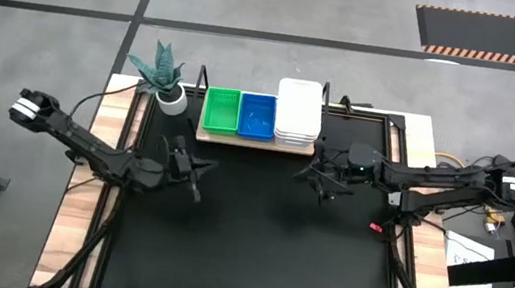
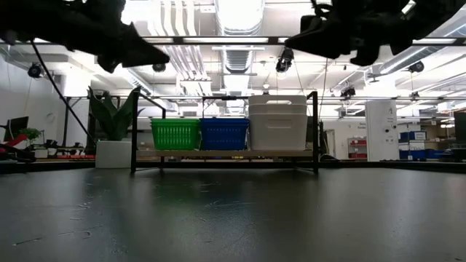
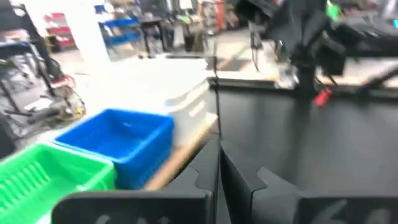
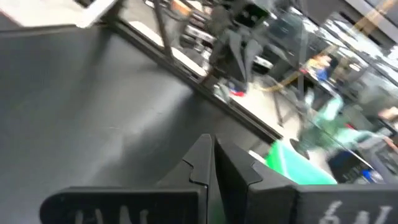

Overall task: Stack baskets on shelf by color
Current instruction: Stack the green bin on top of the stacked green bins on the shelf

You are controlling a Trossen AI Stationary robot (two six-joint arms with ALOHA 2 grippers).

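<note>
The green baskets (image 1: 221, 111), blue baskets (image 1: 256, 116) and white baskets (image 1: 298, 113) sit side by side on the shelf (image 1: 206, 136), sorted by color. The left gripper (image 1: 196, 167) and right gripper (image 1: 317, 180) hover over the surface, fingers pressed together, empty. Judged nearly finished; both arms should clear away without brushing the shelf.

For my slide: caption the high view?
Green, blue and white baskets stacked on the shelf; both arms hover empty.
</note>
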